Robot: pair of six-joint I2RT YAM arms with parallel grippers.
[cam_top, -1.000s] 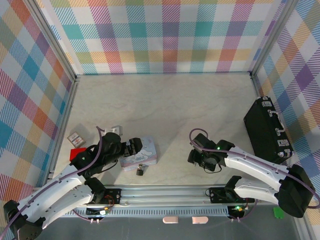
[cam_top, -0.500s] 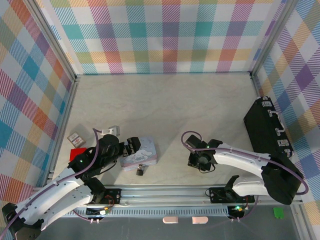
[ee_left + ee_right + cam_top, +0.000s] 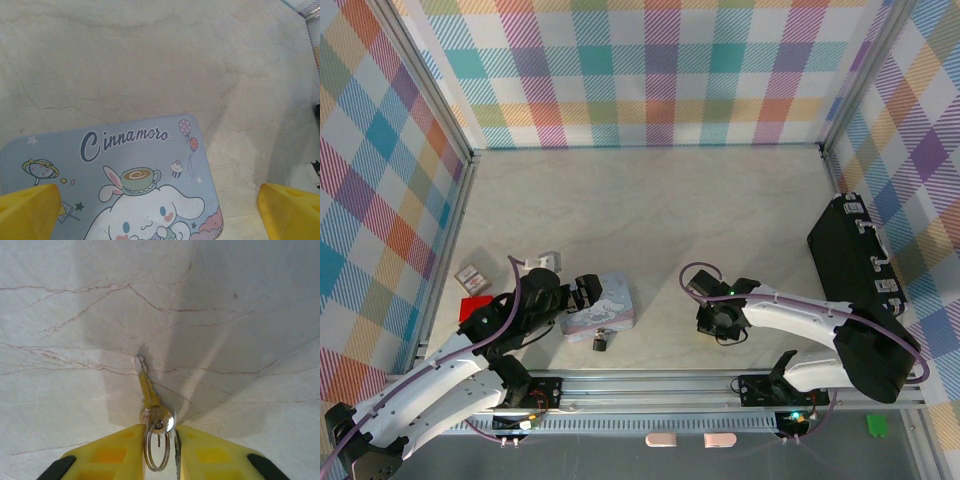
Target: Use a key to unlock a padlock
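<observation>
The key point(image 3: 146, 387) is tiny, thin, hard and light. Its metal looks slippery, so I think it could twist or slide. The best place to hold it is the round head, not the thin blade. My right gripper point(image 3: 160, 440) is closing on that head and the key ring point(image 3: 157, 447), low over the table point(image 3: 250, 315), near its near edge and right of middle. My left gripper point(image 3: 160, 210) is spread wide above the Cinnamoroll tin point(image 3: 125, 165). The right wrist view gives me the key up close. The top view gives me the padlock point(image 3: 601, 341), near the near edge and left of middle, just beside the Cinnamoroll tin and well apart from the key.
</observation>
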